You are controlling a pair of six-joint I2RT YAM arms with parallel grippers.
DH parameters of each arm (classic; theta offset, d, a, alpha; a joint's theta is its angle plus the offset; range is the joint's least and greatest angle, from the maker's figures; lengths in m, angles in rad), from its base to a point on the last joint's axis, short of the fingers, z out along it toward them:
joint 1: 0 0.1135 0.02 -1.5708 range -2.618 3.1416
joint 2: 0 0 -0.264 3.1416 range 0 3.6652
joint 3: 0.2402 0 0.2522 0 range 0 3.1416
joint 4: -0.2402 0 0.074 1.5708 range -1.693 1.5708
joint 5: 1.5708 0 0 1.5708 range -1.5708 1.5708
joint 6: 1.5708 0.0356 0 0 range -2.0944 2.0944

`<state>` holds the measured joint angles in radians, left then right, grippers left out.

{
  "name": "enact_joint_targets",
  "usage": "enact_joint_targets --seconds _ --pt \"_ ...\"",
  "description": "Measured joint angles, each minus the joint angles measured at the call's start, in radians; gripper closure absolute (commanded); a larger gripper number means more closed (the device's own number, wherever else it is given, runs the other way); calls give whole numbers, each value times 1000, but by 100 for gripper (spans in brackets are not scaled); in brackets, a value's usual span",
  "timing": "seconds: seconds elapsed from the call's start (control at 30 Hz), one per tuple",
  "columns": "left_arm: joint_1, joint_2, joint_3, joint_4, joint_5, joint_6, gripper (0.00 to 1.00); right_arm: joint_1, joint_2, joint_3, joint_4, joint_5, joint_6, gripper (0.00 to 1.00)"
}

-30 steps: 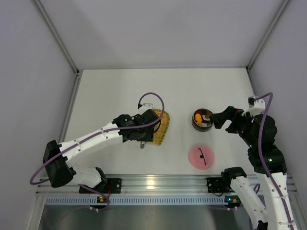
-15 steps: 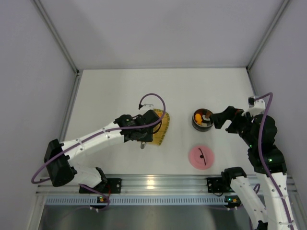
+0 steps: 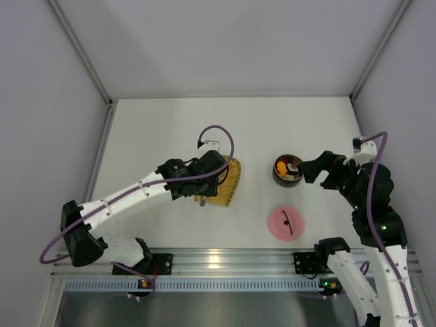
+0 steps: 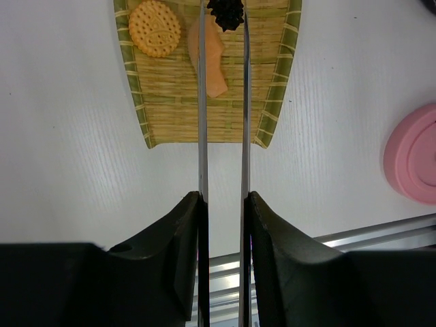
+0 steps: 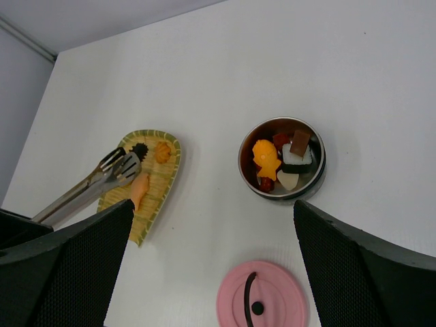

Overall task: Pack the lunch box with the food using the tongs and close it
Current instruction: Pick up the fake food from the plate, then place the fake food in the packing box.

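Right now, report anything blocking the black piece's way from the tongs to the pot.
Nothing visible: bare table lies between the yellow tray and the open pot; the pink lid sits aside.

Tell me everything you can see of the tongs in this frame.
The tongs are long, thin and silvery, apparently metal: two narrow arms running nearly parallel. The left gripper squeezes them from both sides. They reach over the yellow woven tray, and a black spiky food piece sits between their tips. Their joined end is hidden.
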<state>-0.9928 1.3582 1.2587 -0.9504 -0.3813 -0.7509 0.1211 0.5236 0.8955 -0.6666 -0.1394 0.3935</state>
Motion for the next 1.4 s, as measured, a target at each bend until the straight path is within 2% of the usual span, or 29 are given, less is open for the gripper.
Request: enact_joint_targets --seconds 0.27,0.5,0.67,1.1,1.4 --pt "-36 0 84 24 55 121 79 0 1 1 0 0 0 1" --pt "-38 8 106 107 183 230 78 0 8 2 -1 5 0 1" --pt "-39 82 172 171 288 288 77 0 20 2 -1 7 0 1" --pt "-44 303 280 322 415 323 76 0 21 3 -4 19 -1 1" --pt "-44 360 282 340 416 324 66 0 19 3 -5 23 -1 1"
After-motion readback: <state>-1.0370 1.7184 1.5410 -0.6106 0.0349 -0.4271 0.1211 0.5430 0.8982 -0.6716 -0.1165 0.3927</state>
